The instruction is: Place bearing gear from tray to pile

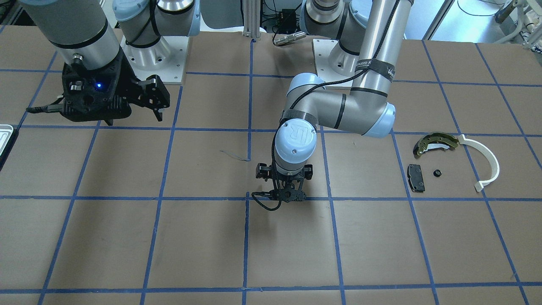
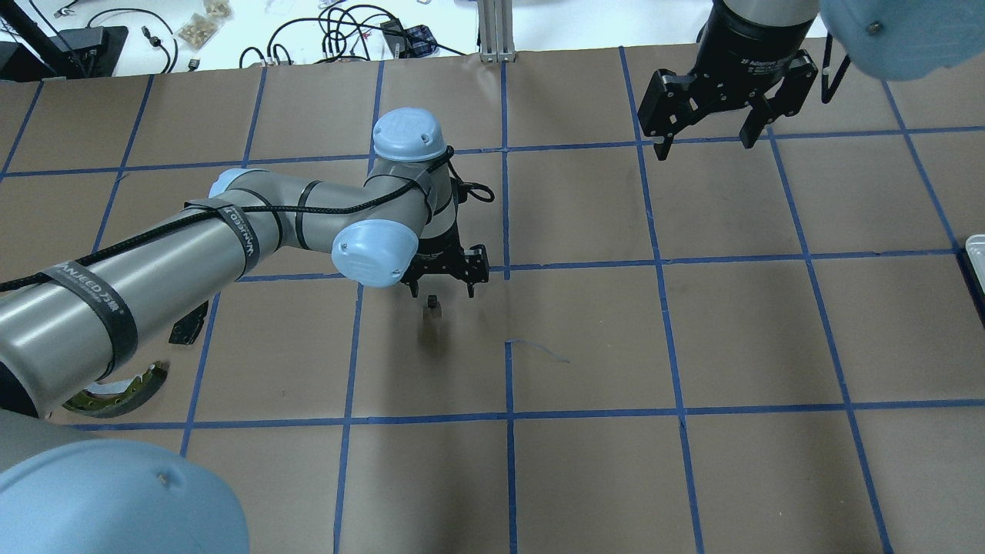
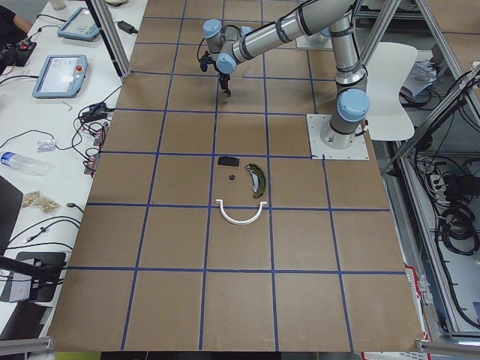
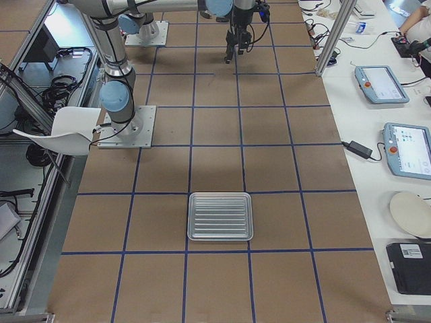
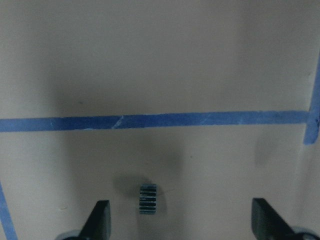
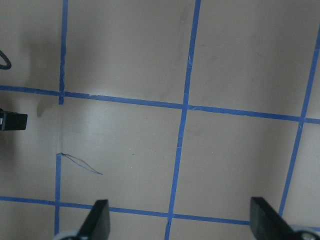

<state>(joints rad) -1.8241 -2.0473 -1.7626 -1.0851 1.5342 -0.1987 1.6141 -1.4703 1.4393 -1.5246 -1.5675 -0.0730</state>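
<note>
The bearing gear (image 5: pixel 148 198) is small, dark and toothed. It rests on its edge on the brown table paper, also seen in the overhead view (image 2: pixel 433 305). My left gripper (image 2: pixel 442 292) hovers just above it, open, with the gear between the fingers, nearer one finger (image 5: pixel 100 222). The pile lies apart: an olive-gold brake shoe (image 1: pixel 436 143), a white arc (image 1: pixel 487 163) and a black pad (image 1: pixel 416 177). The ribbed silver tray (image 4: pixel 220 216) holds nothing. My right gripper (image 2: pixel 705 146) is open and empty, high over the table.
A small black nut-like part (image 1: pixel 436 173) lies beside the black pad. A loose curl of blue tape (image 2: pixel 539 350) lies near the table's middle. The tray's corner shows at the front view's left edge (image 1: pixel 6 135). Blue tape lines grid the table.
</note>
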